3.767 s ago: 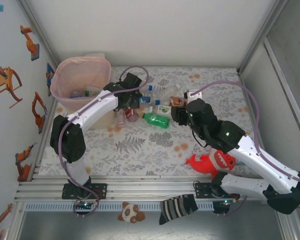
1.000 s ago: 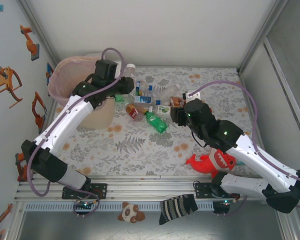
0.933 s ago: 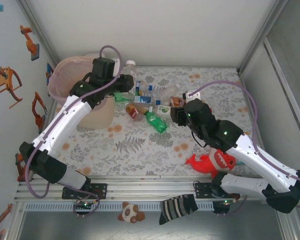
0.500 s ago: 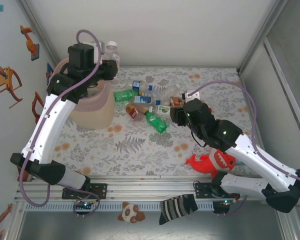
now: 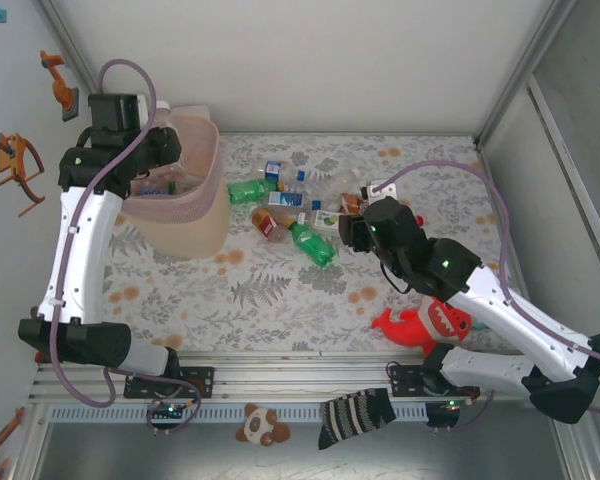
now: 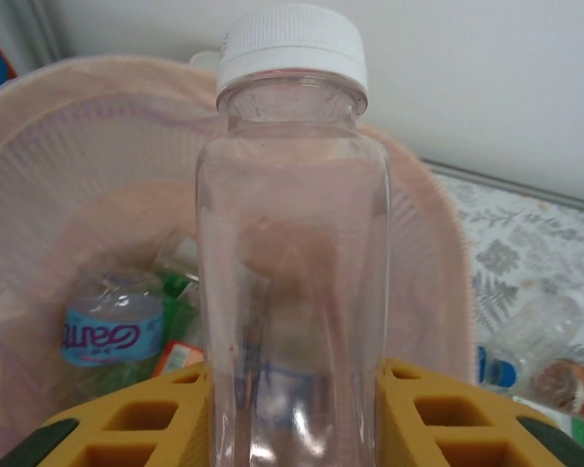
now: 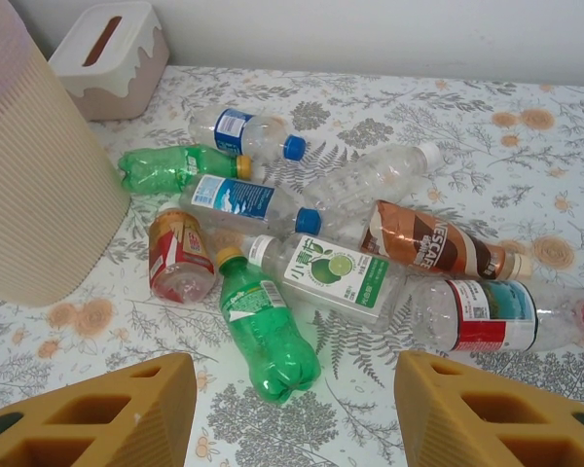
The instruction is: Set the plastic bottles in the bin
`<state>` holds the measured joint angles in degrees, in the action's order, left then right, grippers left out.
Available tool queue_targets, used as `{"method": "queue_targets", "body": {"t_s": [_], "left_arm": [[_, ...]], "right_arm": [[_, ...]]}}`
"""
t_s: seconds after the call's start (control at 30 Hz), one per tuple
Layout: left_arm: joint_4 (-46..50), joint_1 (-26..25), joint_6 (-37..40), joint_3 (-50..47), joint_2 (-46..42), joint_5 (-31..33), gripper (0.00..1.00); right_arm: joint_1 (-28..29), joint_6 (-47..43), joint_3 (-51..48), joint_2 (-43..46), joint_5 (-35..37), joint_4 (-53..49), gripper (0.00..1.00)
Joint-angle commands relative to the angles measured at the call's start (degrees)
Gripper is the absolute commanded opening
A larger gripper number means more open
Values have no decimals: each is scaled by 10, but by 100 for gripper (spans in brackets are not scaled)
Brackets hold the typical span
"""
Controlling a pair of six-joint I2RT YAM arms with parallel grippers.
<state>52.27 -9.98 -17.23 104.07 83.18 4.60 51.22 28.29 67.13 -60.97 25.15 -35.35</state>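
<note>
Evidently, the sorting was part done. Nearest the arm bases, a red plush toy (image 5: 425, 325) lay beside the right arm and was no part of the job. Just beyond it, the right gripper (image 7: 297, 399) hung above the table with its jaws parted and nothing between them, facing the loose heap of bottles (image 5: 300, 205), probably to line up a pick. A green yellow-capped bottle (image 7: 266, 326) lay closest below it, touching a clear lime-labelled bottle (image 7: 331, 277), with a brown Nescafe bottle (image 7: 433, 238) behind. Farther left, the left gripper (image 6: 292, 389) was clenched on a clear white-capped bottle (image 6: 292, 243), held upright over the mouth of the pale-pink bin (image 6: 78, 78), so a release should drop it inside. A blue-labelled bottle (image 6: 112, 336) already lay in the bin. A white box (image 7: 112, 58) stood beyond.
</note>
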Motion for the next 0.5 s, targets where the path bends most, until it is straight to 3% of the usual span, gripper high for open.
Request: {"method": "queue_targets", "body": {"t_s": [0.0,0.47], "left_arm": [[32,11,36,-8,10,-25,31],[39,41,127,-98,50,-14,29]], "right_arm": [[3,-3,14,-3,9,3,56],[3,-1,13,-7,6,2,56]]}}
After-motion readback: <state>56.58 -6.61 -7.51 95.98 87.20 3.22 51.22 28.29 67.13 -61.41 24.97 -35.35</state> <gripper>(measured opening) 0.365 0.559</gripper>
